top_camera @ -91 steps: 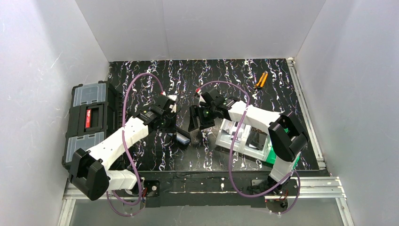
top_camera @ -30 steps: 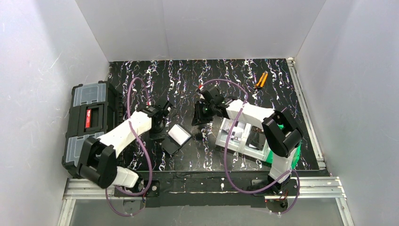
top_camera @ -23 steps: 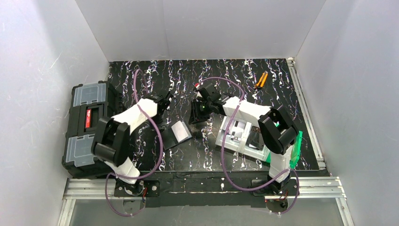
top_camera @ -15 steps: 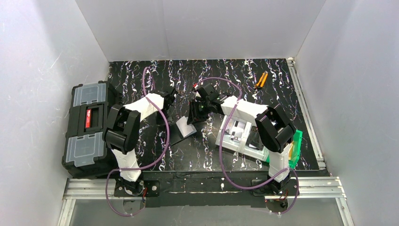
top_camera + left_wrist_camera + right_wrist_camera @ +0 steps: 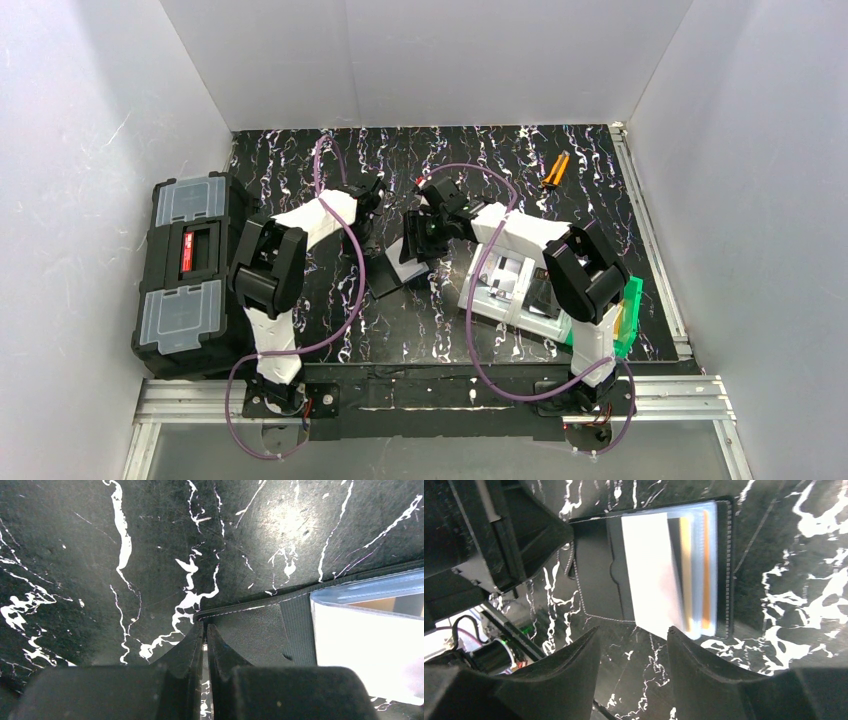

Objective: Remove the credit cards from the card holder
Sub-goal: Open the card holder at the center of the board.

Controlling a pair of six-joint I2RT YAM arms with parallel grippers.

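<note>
The card holder [image 5: 596, 580] lies open on the table [image 5: 500, 160], a pale card [image 5: 651, 565] and an orange card [image 5: 706, 565] showing in its pockets. If I pinch pocket along with card, I could drag the whole holder. My left gripper [image 5: 205, 630] has its fingers pressed together at the holder's stitched edge; my right gripper [image 5: 631, 635] hovers over it, fingers spread and empty.

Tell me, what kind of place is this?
Probably a robot lab test booth: plain white walls box in a black marbled table, a left arm and right arm are mounted at its near edge, and a toolbox sits at the left.
</note>
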